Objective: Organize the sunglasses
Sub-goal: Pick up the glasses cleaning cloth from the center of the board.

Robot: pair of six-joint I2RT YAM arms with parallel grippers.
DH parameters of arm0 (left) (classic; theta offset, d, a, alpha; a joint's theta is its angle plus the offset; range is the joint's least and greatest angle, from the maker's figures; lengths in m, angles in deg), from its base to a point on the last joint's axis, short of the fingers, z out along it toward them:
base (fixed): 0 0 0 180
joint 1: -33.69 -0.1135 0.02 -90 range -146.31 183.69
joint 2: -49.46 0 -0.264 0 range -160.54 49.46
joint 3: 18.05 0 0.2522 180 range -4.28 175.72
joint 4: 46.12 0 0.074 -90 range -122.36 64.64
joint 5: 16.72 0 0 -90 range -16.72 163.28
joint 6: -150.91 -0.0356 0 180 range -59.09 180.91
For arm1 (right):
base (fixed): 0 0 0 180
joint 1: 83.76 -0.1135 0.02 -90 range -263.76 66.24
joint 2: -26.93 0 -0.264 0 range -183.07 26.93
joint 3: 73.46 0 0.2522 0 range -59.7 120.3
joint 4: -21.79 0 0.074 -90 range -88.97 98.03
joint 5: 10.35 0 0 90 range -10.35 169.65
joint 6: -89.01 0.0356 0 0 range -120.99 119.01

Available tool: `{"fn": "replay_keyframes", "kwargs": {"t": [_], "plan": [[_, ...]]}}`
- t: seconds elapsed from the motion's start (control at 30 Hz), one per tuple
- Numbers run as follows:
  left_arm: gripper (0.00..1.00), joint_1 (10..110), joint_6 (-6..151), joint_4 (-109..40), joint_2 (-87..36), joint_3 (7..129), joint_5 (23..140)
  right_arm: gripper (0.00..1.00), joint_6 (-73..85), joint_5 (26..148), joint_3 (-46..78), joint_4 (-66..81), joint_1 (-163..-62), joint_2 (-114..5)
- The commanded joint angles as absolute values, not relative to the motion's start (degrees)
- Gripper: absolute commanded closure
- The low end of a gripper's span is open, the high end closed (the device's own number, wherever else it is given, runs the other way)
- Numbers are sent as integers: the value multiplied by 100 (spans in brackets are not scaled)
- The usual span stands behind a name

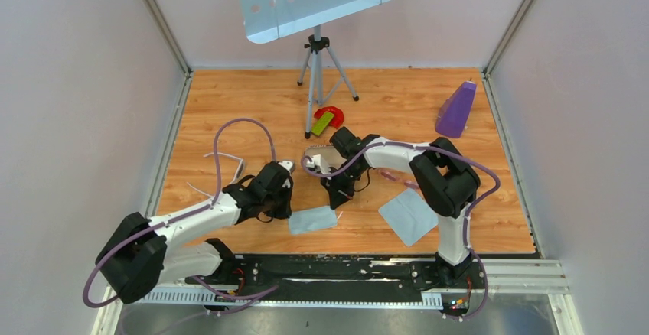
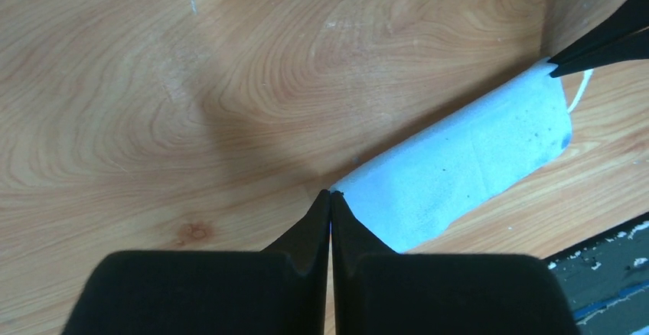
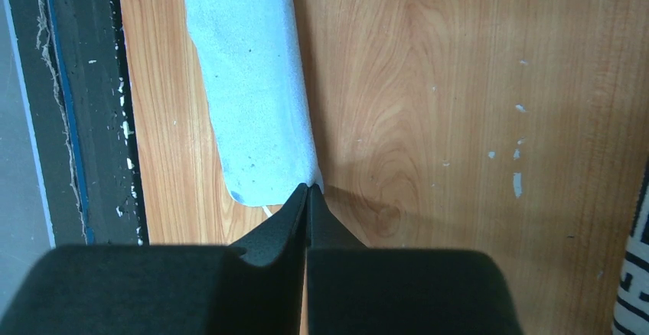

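Observation:
A folded light blue cloth lies on the wooden table near the front edge. My left gripper is shut, its tips pinched on the cloth's near corner. The right gripper is shut too, pinching the corner at the other end of the cloth. In the left wrist view the right gripper's black fingertips touch that far corner. A thin white strand pokes out from under that end. The sunglasses show behind the left arm in the top view. Overhead, the left gripper and right gripper flank the cloth.
A second blue-grey cloth lies flat by the right arm. A pale oblong object sits under the right forearm. The sunglasses' thin white temples lie behind the left arm. A red and green item, a tripod and a purple cone stand behind.

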State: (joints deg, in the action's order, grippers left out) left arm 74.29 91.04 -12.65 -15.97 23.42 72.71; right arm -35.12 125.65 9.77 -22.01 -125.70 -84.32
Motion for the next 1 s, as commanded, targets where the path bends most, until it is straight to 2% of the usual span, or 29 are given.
{"fn": "replay_keyframes", "kwargs": {"t": [0.0, 0.27, 0.97], "plan": [[100, 7397, 8961, -1460, -1331, 2295, 7434, 100, -3338, 12666, 972, -2386, -12499, -8166], [100, 7395, 8666, -1523, -978, 2646, 7156, 100, -3066, 12480, 1012, -2538, -12448, -7746], [100, 7395, 7911, -1619, -3006, 4723, 6908, 100, -3119, 12064, 1796, -3208, -11475, -7378]]}}
